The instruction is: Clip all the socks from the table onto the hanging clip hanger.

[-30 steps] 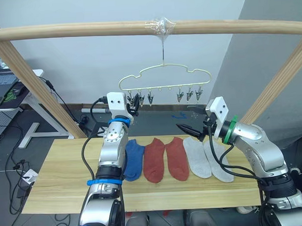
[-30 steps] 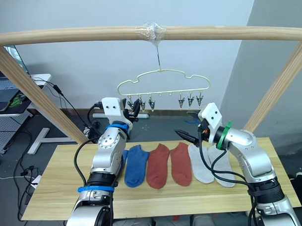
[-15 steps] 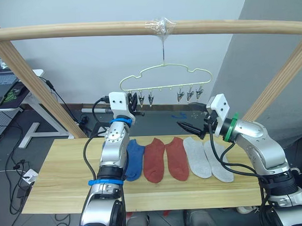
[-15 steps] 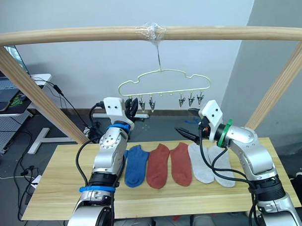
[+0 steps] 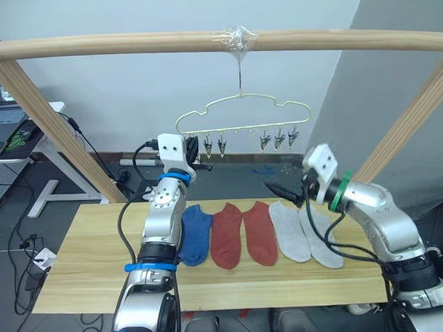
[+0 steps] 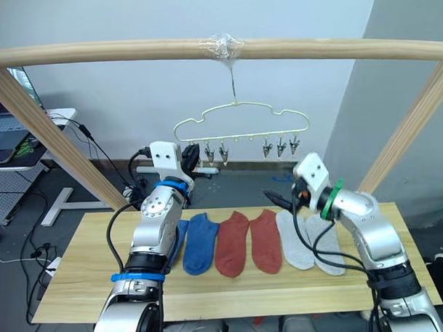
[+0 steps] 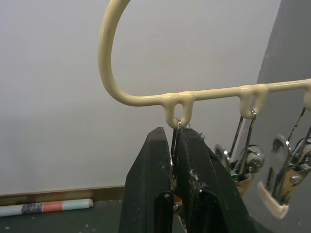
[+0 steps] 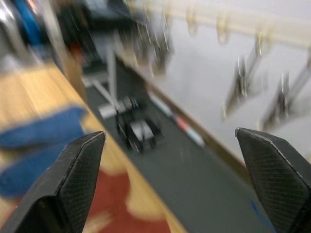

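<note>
Six socks (image 6: 242,242) in a row on the pale wood table (image 6: 87,280), right gripper (image 5: 279,189) spread wide above the grey pair, left gripper (image 7: 173,162) clenched on the clip hanger's (image 5: 241,113) end clip (image 7: 174,145)

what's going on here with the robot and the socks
The left gripper is raised to the hanger and shut on its end clip. The right gripper is open, held above the table near the grey socks. No socks are hung yet; they lie in a row on the table.
</note>
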You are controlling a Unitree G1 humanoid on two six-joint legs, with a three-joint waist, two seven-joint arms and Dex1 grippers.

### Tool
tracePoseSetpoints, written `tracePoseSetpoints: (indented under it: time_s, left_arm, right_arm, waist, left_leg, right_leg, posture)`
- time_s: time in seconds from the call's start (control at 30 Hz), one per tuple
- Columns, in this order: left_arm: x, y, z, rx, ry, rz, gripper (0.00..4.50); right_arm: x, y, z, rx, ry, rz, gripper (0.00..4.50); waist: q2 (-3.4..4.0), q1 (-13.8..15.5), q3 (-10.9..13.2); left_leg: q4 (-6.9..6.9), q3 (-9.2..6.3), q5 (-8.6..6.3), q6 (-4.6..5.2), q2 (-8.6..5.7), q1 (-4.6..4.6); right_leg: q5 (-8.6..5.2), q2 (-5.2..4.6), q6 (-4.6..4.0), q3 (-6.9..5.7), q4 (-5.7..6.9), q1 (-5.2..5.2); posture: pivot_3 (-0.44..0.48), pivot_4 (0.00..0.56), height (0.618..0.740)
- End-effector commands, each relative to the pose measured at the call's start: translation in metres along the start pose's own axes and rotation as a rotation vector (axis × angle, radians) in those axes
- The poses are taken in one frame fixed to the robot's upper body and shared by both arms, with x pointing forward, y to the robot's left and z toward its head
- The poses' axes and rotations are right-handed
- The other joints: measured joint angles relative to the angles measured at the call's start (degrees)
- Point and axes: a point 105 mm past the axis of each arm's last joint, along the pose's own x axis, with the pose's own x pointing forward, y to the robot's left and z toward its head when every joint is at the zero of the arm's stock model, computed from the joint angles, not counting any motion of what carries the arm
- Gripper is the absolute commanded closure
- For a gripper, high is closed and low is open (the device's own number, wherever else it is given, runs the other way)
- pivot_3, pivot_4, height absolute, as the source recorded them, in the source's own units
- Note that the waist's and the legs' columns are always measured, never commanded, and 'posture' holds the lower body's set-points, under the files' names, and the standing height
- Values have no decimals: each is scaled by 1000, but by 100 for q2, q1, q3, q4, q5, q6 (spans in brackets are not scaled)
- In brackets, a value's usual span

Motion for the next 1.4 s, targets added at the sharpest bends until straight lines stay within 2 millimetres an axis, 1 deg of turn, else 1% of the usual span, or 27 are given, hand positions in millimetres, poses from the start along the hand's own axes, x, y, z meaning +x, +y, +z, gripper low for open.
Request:
tracePoseSetpoints:
  time_s: [0.03, 0.1, 0.13, 0.2, 0.27, 0.33, 0.37, 0.5, 0.57, 0.6, 0.73, 0.77, 0.8, 0.9, 0.93, 0.97, 1.03, 1.17, 1.2, 1.27, 1.3, 1.33, 1.4]
  left_arm:
    - [-7, 11, 13, 13, -20, -8, 4480]
    - [-9, 16, 15, 11, -19, 6, 4480]
    - [-10, 19, 16, 9, -19, 14, 4480]
    - [-16, 22, 16, 12, -6, 15, 4480]
    - [-19, 24, 14, 22, 8, 8, 4480]
    - [-21, 25, 13, 25, 14, 13, 4480]
    - [-21, 25, 14, 25, 14, 14, 4480]
    - [-21, 24, 15, 21, 14, 18, 4480]
    - [-21, 22, 14, 20, 15, 15, 4480]
    - [-21, 22, 15, 21, 15, 15, 4480]
    - [-22, 23, 14, 21, 20, 18, 4480]
    - [-22, 23, 14, 21, 20, 17, 4500]
    - [-22, 23, 15, 21, 20, 16, 4500]
    - [-21, 23, 16, 20, 20, 14, 4500]
    - [-21, 23, 16, 19, 22, 14, 4500]
    - [-21, 24, 15, 19, 24, 14, 4500]
    - [-21, 24, 13, 21, 33, 8, 4500]
    - [-25, 23, 10, -9, 53, -13, 4500]
    - [-25, 23, 10, -17, 57, -17, 4500]
    - [-27, 25, 11, -45, 66, -33, 4500]
    - [-28, 28, 11, -66, 69, -36, 4500]
    - [-28, 29, 12, -80, 71, -39, 4500]
    - [-29, 25, 13, -175, 89, -72, 4500]
  right_arm:
    - [-4, -19, -48, 59, 133, -150, 0]
    - [-3, -27, -62, 78, 177, -201, 0]
    - [-2, -30, -67, 96, 195, -222, 0]
    - [0, -36, -89, 121, 270, -246, 0]
    - [0, -36, -102, 77, 325, -214, 0]
    - [0, -37, -113, 89, 361, -207, 0]
    - [-2, -38, -119, 99, 381, -207, 0]
    - [-4, -39, -133, 135, 424, -204, 0]
    - [-5, -37, -135, 174, 422, -204, 0]
    - [-5, -35, -136, 189, 419, -196, 0]
    - [-8, -27, -142, 187, 442, -165, 0]
    - [-10, -25, -144, 178, 449, -164, 377]
    - [-11, -24, -146, 173, 454, -164, 585]
    - [-17, -28, -153, 121, 480, -175, 1609]
    - [-18, -29, -153, 121, 481, -177, 2060]
    - [-19, -29, -154, 125, 480, -176, 2337]
    - [-20, -28, -155, 102, 487, -164, 3082]
    - [-21, -30, -155, 79, 476, -169, 4387]
    - [-21, -30, -155, 78, 473, -170, 4468]
    - [-18, -30, -142, 28, 421, -141, 4468]
    - [-14, -26, -128, 15, 366, -98, 4468]
    - [-11, -22, -118, 8, 328, -67, 4468]
    - [-3, -17, -92, -81, 266, -18, 4468]
  waist:
    - [9, -8, 5]
    - [18, -57, 11]
    - [19, -100, 11]
    - [18, -175, 23]
    - [18, -170, 23]
    - [18, -158, 23]
    - [17, -152, 26]
    - [16, -157, 29]
    - [16, -155, 29]
    - [16, -152, 29]
    - [16, -148, 33]
    - [15, -148, 33]
    - [16, -149, 33]
    - [15, -148, 33]
    - [15, -147, 33]
    - [15, -146, 33]
    - [15, -146, 33]
    - [15, -149, 33]
    - [15, -149, 33]
    - [14, -149, 34]
    - [16, -147, 39]
    - [20, -153, 50]
    - [28, -176, 67]
  left_leg:
    - [0, 4, 0, -1, -2, 0]
    - [1, 8, 1, -1, -2, 0]
    - [2, 12, 1, 2, -2, 1]
    - [2, 10, 1, 8, -1, 5]
    - [2, 9, 4, 12, 0, 8]
    - [2, 7, 4, 13, 0, 13]
    - [2, 5, 4, 13, 0, 12]
    - [2, 8, 4, 13, -1, 13]
    - [2, 7, 4, 13, -1, 16]
    - [2, 6, 4, 13, -1, 16]
    - [2, 6, 4, 13, -1, 20]
    - [2, 6, 4, 13, -1, 21]
    - [2, 6, 4, 13, -1, 21]
    - [2, 6, 4, 13, -1, 28]
    - [2, 6, 4, 13, -1, 29]
    - [2, 6, 4, 13, -1, 30]
    - [3, 6, 4, 13, -1, 32]
    - [3, 7, 4, 13, -1, 33]
    - [3, 7, 4, 13, -1, 33]
    - [3, 6, 4, 13, -1, 33]
    - [3, 6, 4, 13, -1, 33]
    - [2, 6, 4, 13, -1, 32]
    - [2, 6, 4, 14, 0, 32]
  right_leg:
    - [1, -1, -1, 5, 2, -3]
    - [1, -2, -1, 9, 10, -11]
    - [1, -1, -1, 14, 14, -15]
    - [1, 1, 1, 13, 22, -14]
    - [4, 3, 7, 12, 23, -11]
    - [3, 4, 9, 10, 23, -7]
    - [3, 4, 8, 10, 22, -5]
    - [9, 2, -2, 13, 11, 3]
    - [9, 2, -2, 12, 11, 5]
    - [9, 2, -2, 11, 13, 5]
    - [9, 2, -1, 11, 11, 12]
    - [8, 2, -1, 11, 11, 13]
    - [8, 2, 0, 11, 11, 13]
    - [0, 2, 14, 11, 12, 17]
    - [-2, 2, 18, 11, 12, 18]
    - [-4, 2, 22, 11, 12, 19]
    - [-5, 2, 23, 11, 13, 21]
    - [-5, 2, 24, 12, 12, 21]
    - [-5, 2, 24, 12, 12, 21]
    - [-5, 2, 24, 12, 13, 21]
    - [-5, 2, 24, 11, 12, 21]
    - [-6, 2, 24, 12, 12, 21]
    - [-7, 3, 26, 12, 13, 19]
  posture:
    - [44, 145, 740]
    - [44, 145, 740]
    - [49, 158, 740]
    - [49, 158, 740]
    - [49, 158, 740]
    - [49, 158, 740]
    - [62, 167, 740]
    - [62, 167, 740]
    - [62, 167, 740]
    - [68, 176, 740]
    - [68, 176, 740]
    - [67, 179, 740]
    - [67, 179, 740]
    - [67, 179, 740]
    - [67, 179, 740]
    - [67, 179, 740]
    - [67, 179, 740]
    - [65, 179, 740]
    - [65, 179, 740]
    - [65, 179, 740]
    - [77, 182, 740]
    - [77, 182, 740]
    - [78, 183, 740]
